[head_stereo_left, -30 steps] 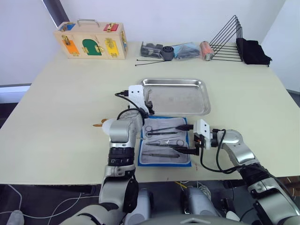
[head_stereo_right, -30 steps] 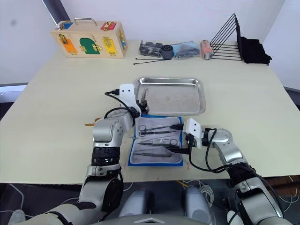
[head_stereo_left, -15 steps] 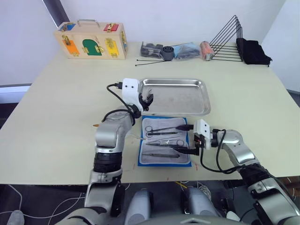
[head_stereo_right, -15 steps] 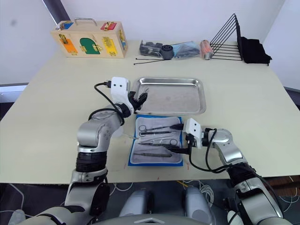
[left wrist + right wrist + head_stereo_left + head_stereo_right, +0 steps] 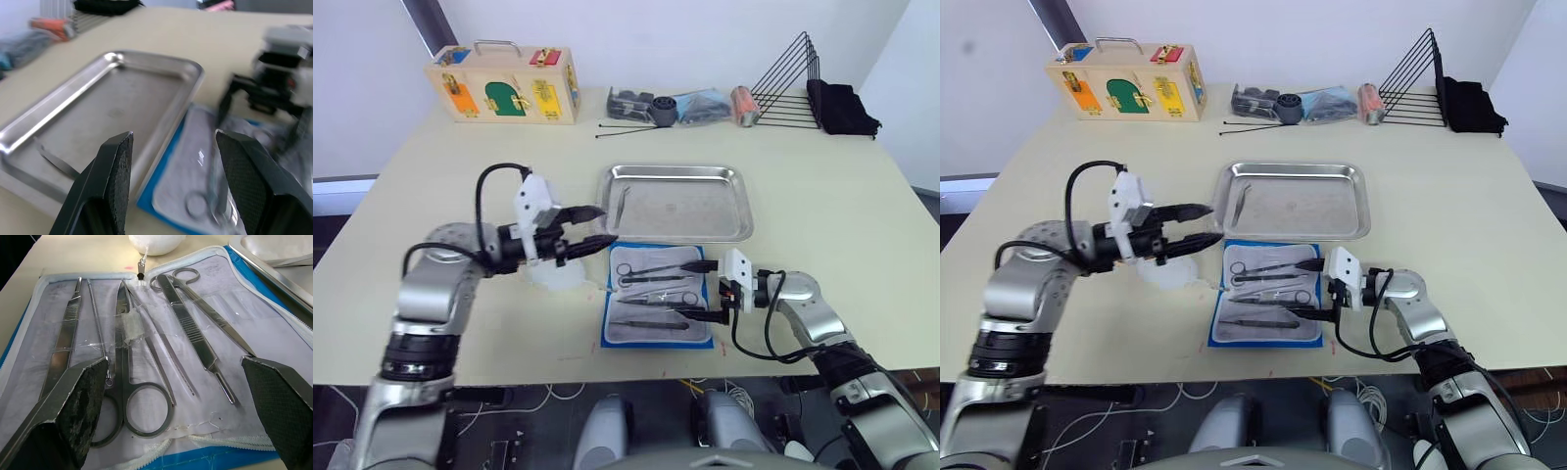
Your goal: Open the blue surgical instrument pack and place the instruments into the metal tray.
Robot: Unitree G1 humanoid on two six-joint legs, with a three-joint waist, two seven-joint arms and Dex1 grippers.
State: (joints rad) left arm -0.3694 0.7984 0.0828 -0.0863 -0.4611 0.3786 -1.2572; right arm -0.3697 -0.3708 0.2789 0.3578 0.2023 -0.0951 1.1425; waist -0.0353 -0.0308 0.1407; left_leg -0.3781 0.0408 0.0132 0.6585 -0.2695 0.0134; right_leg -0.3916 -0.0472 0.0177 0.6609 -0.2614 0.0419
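The blue surgical instrument pack [image 5: 651, 334] lies open on the table, just in front of the metal tray [image 5: 705, 211]. Inside it rest several instruments: scissors [image 5: 129, 382], scalpel handles [image 5: 195, 338], tweezers [image 5: 68, 328] and a thin probe [image 5: 98, 323]. One pair of silvery tweezers [image 5: 619, 204] lies in the tray's left end. My left gripper [image 5: 605, 224] is open and empty, left of the tray and pack, above a white oval pad [image 5: 556, 270]. My right gripper [image 5: 690, 291] is open over the pack's right side, holding nothing.
A wooden lock box [image 5: 502, 86] stands at the back left. A black wire rack [image 5: 790, 83], black cloth [image 5: 842, 108], small clutter [image 5: 675, 105] and long black rods [image 5: 626, 127] line the back. The table's front edge runs just below the pack.
My left arm has swung from the tray's left corner out to the left. The tweezers now lie in the tray and that gripper is open. The right arm has not moved.
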